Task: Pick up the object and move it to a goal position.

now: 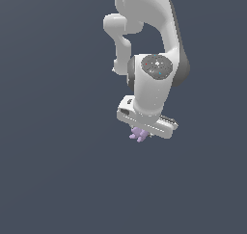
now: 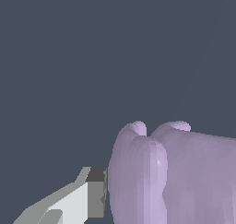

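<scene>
open space all around gripper (unobstructed)

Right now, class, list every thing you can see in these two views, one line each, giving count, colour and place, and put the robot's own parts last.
Small lilac-purple lumpy piece with ridged lobes: one, pale lilac, directly beneath the tool in the exterior view; it fills much of the wrist view, beside one finger.
Plain backdrop: one, dark slate blue-grey, all around; no table edge or goal marker can be seen.
White robot arm: one, white with dark grey joints, coming down from the top of the exterior view.
White tool: one, white with grey fingers; one finger shows in the wrist view next to the piece, the other is out of view, so a firm grasp cannot be confirmed.
</scene>
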`<state>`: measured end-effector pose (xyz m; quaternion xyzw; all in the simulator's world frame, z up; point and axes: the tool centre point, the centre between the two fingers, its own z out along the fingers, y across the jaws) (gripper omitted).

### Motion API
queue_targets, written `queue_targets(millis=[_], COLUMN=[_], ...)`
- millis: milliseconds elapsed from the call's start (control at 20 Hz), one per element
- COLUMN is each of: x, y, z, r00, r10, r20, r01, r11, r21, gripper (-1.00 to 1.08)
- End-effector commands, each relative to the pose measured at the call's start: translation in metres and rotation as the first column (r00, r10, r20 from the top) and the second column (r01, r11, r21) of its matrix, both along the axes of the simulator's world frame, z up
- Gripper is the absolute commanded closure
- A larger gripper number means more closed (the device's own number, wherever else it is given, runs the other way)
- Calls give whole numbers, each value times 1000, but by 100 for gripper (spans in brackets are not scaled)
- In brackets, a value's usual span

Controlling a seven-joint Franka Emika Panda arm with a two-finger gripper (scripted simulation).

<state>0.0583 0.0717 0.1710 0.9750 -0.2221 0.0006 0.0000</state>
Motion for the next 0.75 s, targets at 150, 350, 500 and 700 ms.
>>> queue_targets(millis=[150,350,500,700], x=[13,19,22,23], y=[17,24,27,28], z=[33,47,52,54], r00=[1000,1000,1000,1000], r10=[-1,-1,-1,-1], r20=[-1,-1,-1,-1], r01=[1,1,1,1], r11=[1000,1000,1000,1000], r21=[0,0,0,0], gripper=[108,108,108,108])
